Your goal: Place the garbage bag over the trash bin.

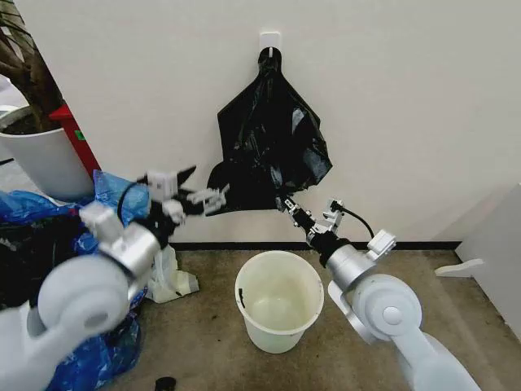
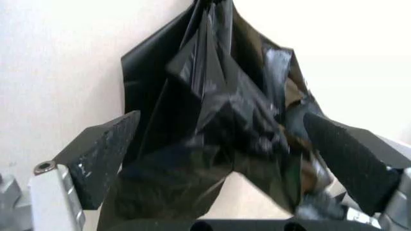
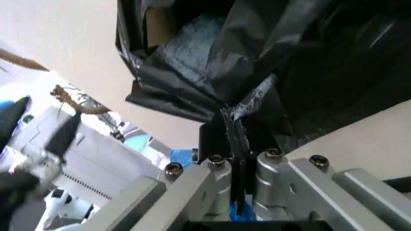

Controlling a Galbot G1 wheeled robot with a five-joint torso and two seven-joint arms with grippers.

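On the wall at twelve o'clock in the head view, one garbage bag hangs from a single white hook, gathered to a point at the top and flaring wide and wrinkled below. One trash bin stands upright on the floor straight beneath it, near six o'clock; its inside looks bare apart from a shine at the bottom. Two grippers are raised to the bag's lower edge. The left gripper, at about nine o'clock from the bag, has its dark fingers spread wide to either side of the bag's folds, released and gripping nothing. The right gripper, at about five o'clock from the bag's centre, has its fingers clenched together on a pinch of the bag's bottom hem. Over at nine o'clock sit several shiny blue plastic bags, too bunched to count, and one large white plant pot holding dark soil and a plant stem.
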